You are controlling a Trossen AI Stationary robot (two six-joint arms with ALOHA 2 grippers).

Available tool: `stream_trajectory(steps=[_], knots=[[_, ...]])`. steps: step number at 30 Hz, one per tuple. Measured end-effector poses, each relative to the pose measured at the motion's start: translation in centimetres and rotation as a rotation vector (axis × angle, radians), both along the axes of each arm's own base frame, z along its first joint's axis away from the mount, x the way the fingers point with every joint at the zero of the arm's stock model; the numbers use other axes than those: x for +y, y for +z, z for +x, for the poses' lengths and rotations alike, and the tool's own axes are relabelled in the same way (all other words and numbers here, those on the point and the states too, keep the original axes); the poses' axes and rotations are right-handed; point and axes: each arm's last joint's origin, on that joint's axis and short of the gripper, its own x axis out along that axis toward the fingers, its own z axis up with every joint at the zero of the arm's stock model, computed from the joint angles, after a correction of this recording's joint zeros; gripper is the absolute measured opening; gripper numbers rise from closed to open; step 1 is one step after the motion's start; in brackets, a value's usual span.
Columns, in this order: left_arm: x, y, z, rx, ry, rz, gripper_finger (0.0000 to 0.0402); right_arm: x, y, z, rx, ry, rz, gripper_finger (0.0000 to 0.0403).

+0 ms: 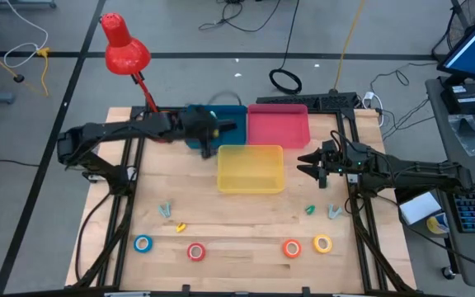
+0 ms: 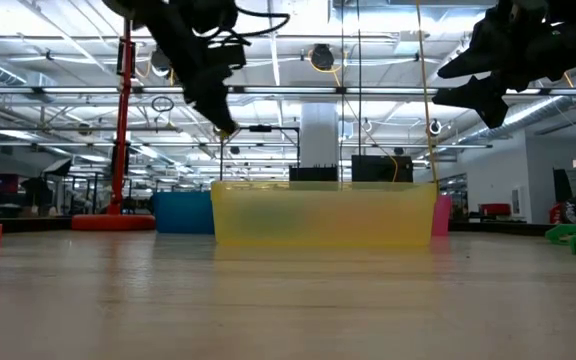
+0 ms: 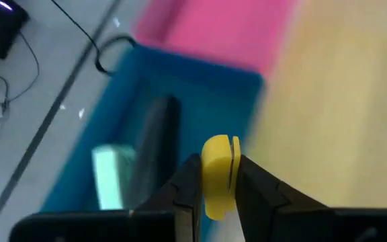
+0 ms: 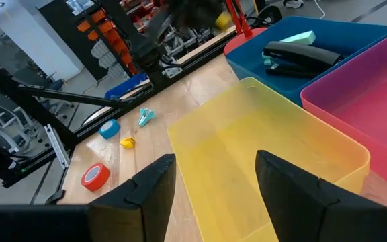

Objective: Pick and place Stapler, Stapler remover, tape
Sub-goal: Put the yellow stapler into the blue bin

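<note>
Pinching a small yellow staple remover (image 3: 219, 176), the left gripper (image 3: 218, 185) hangs above the blue bin (image 1: 231, 115); the right gripper (image 1: 310, 163), jaws spread, waits beside the yellow bin (image 1: 250, 186).

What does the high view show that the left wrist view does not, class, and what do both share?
Only the high view shows the four tape rolls: blue, red, orange, yellow, and the right gripper, jaws open. The left wrist view shows close up the left gripper shut on a small yellow piece. Both show the blue bin and pink bin.
</note>
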Motion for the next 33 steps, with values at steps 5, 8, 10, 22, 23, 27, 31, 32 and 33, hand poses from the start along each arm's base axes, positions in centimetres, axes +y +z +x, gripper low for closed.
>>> stream_trajectory(steps=[5,8,10,22,23,27,31,32,33], knots=[[4.0,-2.3,0.5,-0.034,0.034,-0.085,0.0066,0.0,0.0,0.0,0.0,0.0,-0.001,0.0196],[5.0,-4.8,1.2,0.035,0.028,-0.119,0.0067,0.0,0.0,0.0,0.0,0.0,-0.002,0.0196],[5.3,-6.2,1.7,0.067,0.02,-0.13,0.0068,0.0,0.0,0.0,0.001,0.0,-0.002,0.0196],[5.6,-9.4,2.5,0.175,-0.024,-0.153,0.0076,0.0,0.0,0.0,0.0,-0.003,-0.001,0.0196],[5.5,-9.5,2.5,0.183,-0.024,-0.157,0.008,0.0,0.0,0.0,0.001,-0.003,-0.001,0.0196],[5.6,-9.6,2.6,0.184,-0.029,-0.152,0.0112,0.0,0.0,0.0,0.0,-0.003,-0.001,0.0196],[5.6,-9.6,2.6,0.179,-0.018,-0.157,0.0157,0.0,0.0,0.0,0.0,-0.001,0.0,0.0196],[5.6,-9.6,2.6,0.177,-0.015,-0.158,0.0168,0.0,0.0,0.0,0.0,-0.001,0.0,0.0196],[5.6,-9.5,2.5,0.174,-0.011,-0.158,0.0179,0.0,0.0,0.0,0.0,-0.001,0.0,0.0196]])
